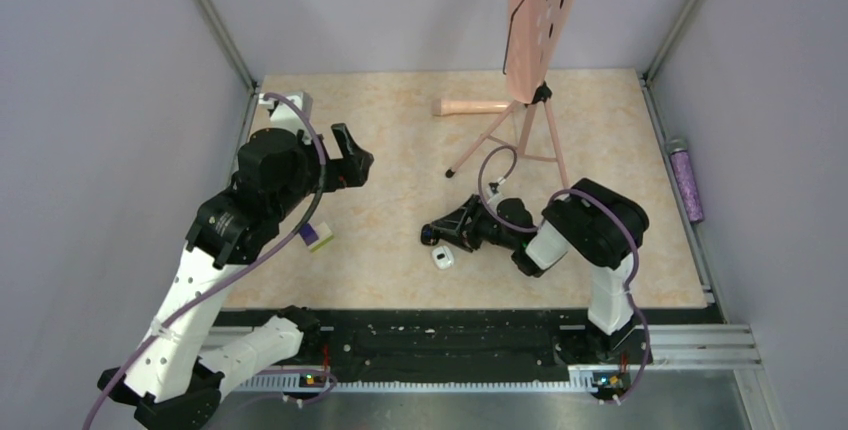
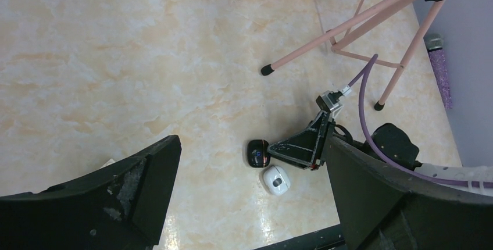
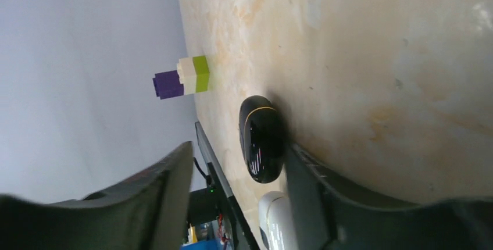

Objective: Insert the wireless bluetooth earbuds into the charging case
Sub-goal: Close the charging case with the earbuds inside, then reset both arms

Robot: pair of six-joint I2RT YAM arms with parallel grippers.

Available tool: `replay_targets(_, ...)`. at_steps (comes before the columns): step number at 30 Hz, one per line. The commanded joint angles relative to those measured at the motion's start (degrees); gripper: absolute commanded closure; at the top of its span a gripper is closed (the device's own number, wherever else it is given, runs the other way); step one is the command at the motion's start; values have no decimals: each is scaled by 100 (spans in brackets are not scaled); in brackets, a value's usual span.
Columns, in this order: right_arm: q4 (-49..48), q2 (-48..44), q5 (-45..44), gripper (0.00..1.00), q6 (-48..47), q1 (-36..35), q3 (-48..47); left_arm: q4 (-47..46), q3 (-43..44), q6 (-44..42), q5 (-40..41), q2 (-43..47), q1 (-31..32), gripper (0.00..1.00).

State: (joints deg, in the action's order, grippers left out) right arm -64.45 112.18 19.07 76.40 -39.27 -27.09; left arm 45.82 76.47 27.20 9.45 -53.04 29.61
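A glossy black charging case (image 2: 257, 153), lid shut, with a thin copper seam, lies on the beige table (image 1: 390, 150). It appears again in the right wrist view (image 3: 263, 139). My right gripper (image 1: 432, 235) is low at the table with its jaws apart. The case lies at the fingertips against one finger (image 3: 325, 197), with a gap to the other. A white rounded case (image 2: 275, 179) with a dark oval mark lies just beside the black one. The earbuds are hidden in every view. My left gripper (image 1: 350, 155) hangs high over the table's left side, open and empty.
A purple, white and green brick block (image 1: 320, 238) stands near the left arm. A pink tripod stand (image 1: 525, 120) with a board and a pink cylinder (image 1: 475, 107) are at the back. A purple microphone (image 1: 688, 180) lies beyond the right edge. A black rail (image 1: 450, 345) runs along the near edge.
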Motion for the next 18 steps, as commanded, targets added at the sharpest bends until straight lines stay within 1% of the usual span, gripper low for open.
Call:
replay_targets(1, -16, -347, -243, 37, -224, -55, 124, -253, -23, 94, -25, -18, -30, 1)
replay_targets(3, 298, -619, -315, 28, -378, -55, 119, -223, -33, 138, 33, -30, -34, 1)
replay_targets(4, 502, -792, -369, 25, -466, -56, 113, -201, -45, 182, 64, -40, -35, 1)
replay_targets(9, 1812, -1788, -658, 18, -1069, -55, -33, -115, -157, 484, 366, -57, -35, 1)
replay_targets(12, 3210, -2678, -1048, 15, -1528, -57, -240, 158, -100, 766, 639, -155, -34, 1)
replay_targets(15, 5080, -3416, -1542, 14, -2268, -91, -742, 497, 2, 965, 818, -301, -34, 1)
replay_targets(18, 6516, -4157, -2097, 12, -2706, -131, -1014, 549, -73, 1012, 937, -292, -42, 1)
